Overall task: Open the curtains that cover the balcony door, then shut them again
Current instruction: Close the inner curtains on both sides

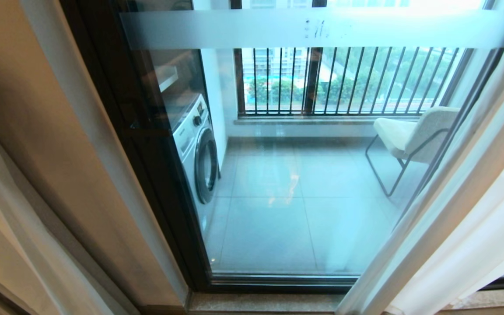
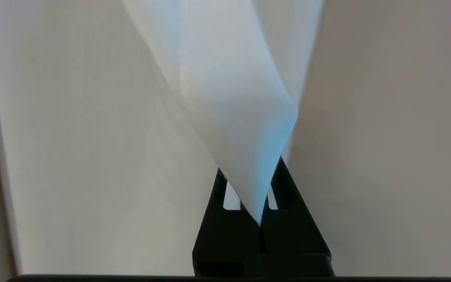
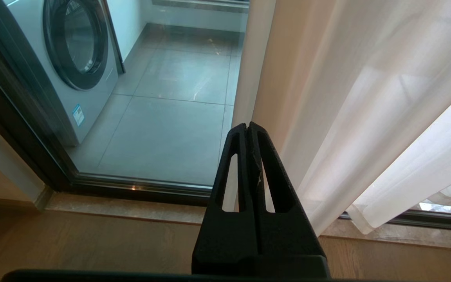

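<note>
Outside head view, left tool [image 2: 262,196] pinching curtain fold [image 2: 241,117]

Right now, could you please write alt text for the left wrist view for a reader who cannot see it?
The left gripper is shut on a fold of the sheer white curtain, which rises from the black fingers in a twisted, see-through sheet. Plain pale wall fills most of the rest of the picture on both sides.

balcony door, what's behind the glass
Behind the balcony door stand a washing machine on the left, a pale chair on the right, grey floor tiles and a black barred railing. The sheer curtains cover the balcony's right end.
</note>
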Robot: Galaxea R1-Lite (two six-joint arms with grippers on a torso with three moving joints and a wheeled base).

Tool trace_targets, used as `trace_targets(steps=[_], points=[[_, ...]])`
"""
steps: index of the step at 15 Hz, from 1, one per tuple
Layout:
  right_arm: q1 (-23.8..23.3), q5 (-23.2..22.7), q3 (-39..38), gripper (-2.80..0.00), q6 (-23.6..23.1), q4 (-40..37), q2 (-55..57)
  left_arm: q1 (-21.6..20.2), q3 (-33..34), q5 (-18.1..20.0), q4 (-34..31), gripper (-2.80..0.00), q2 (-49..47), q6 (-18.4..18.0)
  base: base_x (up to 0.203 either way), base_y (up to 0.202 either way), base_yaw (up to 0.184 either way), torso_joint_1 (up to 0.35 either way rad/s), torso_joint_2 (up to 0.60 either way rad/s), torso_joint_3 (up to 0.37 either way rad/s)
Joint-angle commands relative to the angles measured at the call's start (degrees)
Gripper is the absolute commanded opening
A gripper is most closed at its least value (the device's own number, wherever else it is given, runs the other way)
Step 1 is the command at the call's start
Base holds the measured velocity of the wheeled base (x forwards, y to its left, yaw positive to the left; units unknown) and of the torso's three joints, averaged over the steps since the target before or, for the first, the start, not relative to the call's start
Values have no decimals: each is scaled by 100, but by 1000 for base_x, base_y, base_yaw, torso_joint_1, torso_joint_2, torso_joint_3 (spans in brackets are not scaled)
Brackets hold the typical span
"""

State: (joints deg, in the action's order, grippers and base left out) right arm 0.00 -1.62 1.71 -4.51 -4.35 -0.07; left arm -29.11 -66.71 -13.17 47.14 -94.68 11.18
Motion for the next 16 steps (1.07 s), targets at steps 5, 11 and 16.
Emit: trace_targets(steps=[5, 11, 16], points=[[0, -5, 5, -280, -6, -4, 7, 488, 352, 170, 23, -280, 462, 8, 0, 0, 0, 0, 0, 0], [0, -5, -4, -280, -6, -4, 7, 529, 923, 1327, -15, -280, 1015, 25, 0, 0, 0, 0, 0, 0], [0, -5, -2, -280, -6, -3, 7, 540, 1282, 2360, -41, -280, 1411, 75, 0, 0, 0, 0, 0, 0]])
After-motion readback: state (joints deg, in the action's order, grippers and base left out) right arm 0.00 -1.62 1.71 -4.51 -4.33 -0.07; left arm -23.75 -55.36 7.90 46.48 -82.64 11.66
